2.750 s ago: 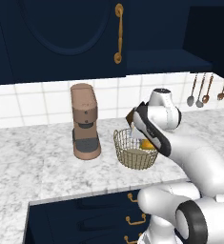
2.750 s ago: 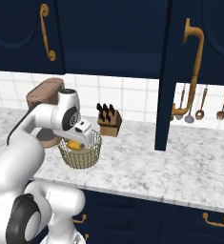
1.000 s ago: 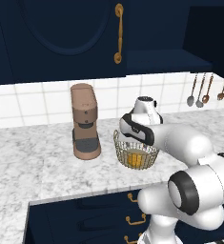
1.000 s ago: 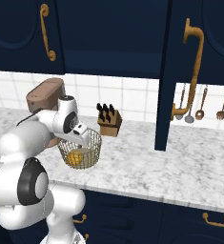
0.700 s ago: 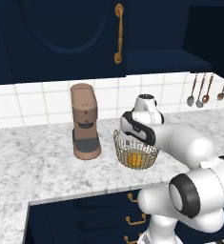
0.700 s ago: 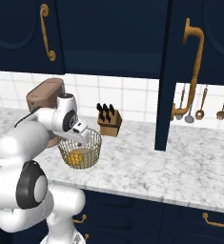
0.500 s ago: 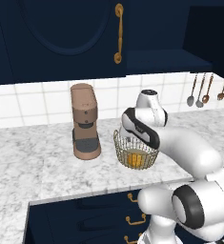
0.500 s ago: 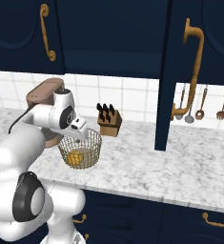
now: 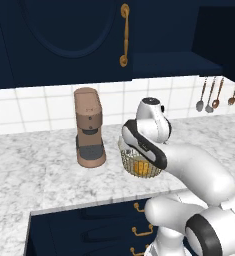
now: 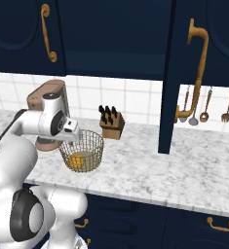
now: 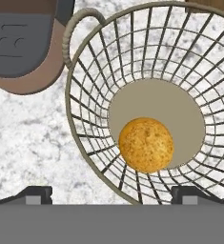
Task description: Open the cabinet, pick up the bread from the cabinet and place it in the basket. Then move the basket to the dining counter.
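Note:
The bread [image 11: 146, 145], a round golden bun, lies loose on the beige bottom of the wire basket [image 11: 87, 138]. My gripper [image 11: 111, 195] hovers just above the basket's near rim, open, with nothing between the fingertips [image 11: 35, 194]. In the right base view the hand [image 10: 69, 131] sits over the left edge of the basket [image 10: 94, 146], with the bread [image 10: 78, 160] inside. In the left base view my forearm crosses in front of the basket [image 9: 131, 162]. One door [image 10: 167, 73] of the navy cabinet stands swung open. The dining counter is out of view.
A brown coffee machine [image 9: 89, 127] stands just left of the basket, close to its handle loop [image 11: 80, 24]. A knife block [image 10: 111, 124] sits behind the basket by the tiled wall. Utensils [image 10: 203, 104] hang at the right. Marble counter [image 10: 150, 170] stretches to the right.
The arm's upper links have swung and the hand has moved slightly left above the basket's rim. The bread stays lying in the basket, which has not moved.

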